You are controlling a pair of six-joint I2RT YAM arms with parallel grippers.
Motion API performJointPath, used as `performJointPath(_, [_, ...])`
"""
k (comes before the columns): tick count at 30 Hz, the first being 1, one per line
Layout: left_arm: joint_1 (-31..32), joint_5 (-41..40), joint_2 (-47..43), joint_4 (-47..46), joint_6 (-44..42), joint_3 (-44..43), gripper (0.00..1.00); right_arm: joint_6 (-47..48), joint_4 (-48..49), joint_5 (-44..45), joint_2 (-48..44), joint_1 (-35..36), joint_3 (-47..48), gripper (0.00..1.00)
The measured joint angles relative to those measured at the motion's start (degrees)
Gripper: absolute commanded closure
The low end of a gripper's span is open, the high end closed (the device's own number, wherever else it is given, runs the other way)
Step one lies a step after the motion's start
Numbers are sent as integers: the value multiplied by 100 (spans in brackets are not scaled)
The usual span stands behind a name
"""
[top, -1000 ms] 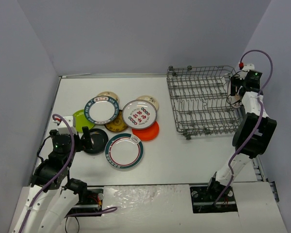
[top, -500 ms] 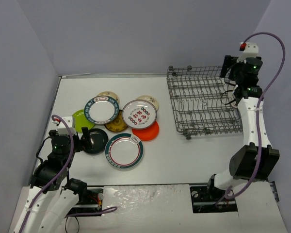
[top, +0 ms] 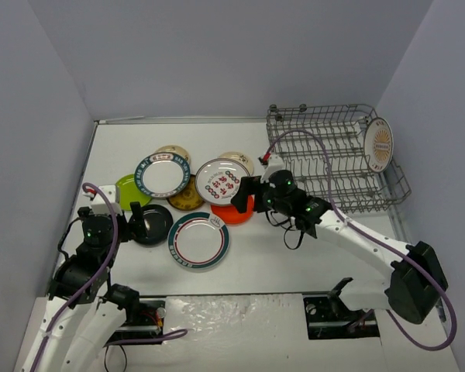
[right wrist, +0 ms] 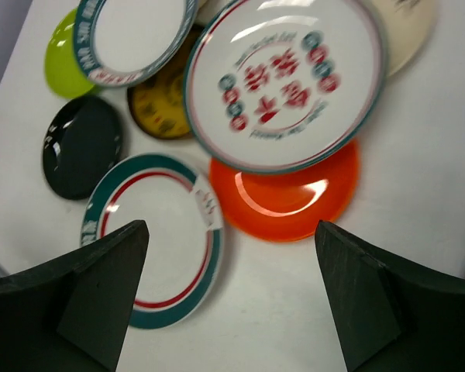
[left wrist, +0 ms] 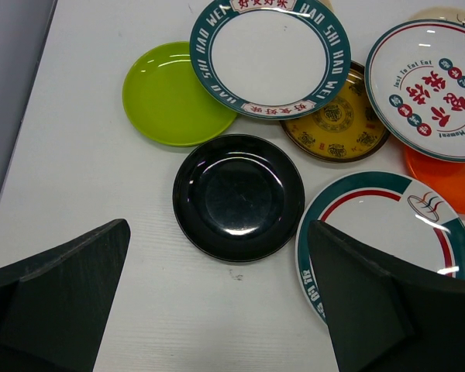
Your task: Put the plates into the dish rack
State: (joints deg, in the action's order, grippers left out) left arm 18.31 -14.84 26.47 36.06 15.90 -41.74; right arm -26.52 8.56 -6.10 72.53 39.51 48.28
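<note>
Lower left of the overhead view: left fingers [top: 136,215] spread wide, holding nothing, poised over the black plate [top: 152,225] on the white tabletop [top: 256,263]. Just up and left, a lime-green plate [top: 126,188], partly tucked under a white plate with a dark green lettered rim [top: 162,176]; a cream plate [top: 174,153] peeking out behind that.

Toward centre, a brown patterned plate [top: 186,200] half hidden under its neighbours; below it, a green-and-red-rimmed plate [top: 199,241] flat on the tabletop, just beside the black plate. Next, a white plate with red characters [top: 221,182], overlapping an orange plate [top: 236,211] and a second cream plate [top: 242,160].

Right fingers [top: 242,191] over the orange plate's upper edge, wide apart, empty.

Upper right: the dish rack [top: 318,147], one orange-patterned cream plate [top: 378,145] standing on edge at its right end.
</note>
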Motion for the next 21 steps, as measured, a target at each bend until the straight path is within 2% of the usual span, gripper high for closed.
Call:
performJointPath(4, [0, -1, 68, 1, 0, 0, 3, -879, 625, -21, 94, 721, -825, 15])
performJointPath(10, [0, -3, 128, 3, 1, 0, 3, -1773, 1630, -101, 490, 824, -1716, 15])
performJointPath(21, [0, -25, 180, 8, 4, 0, 3, -2326, 2782, -428, 1374, 898, -1977, 19])
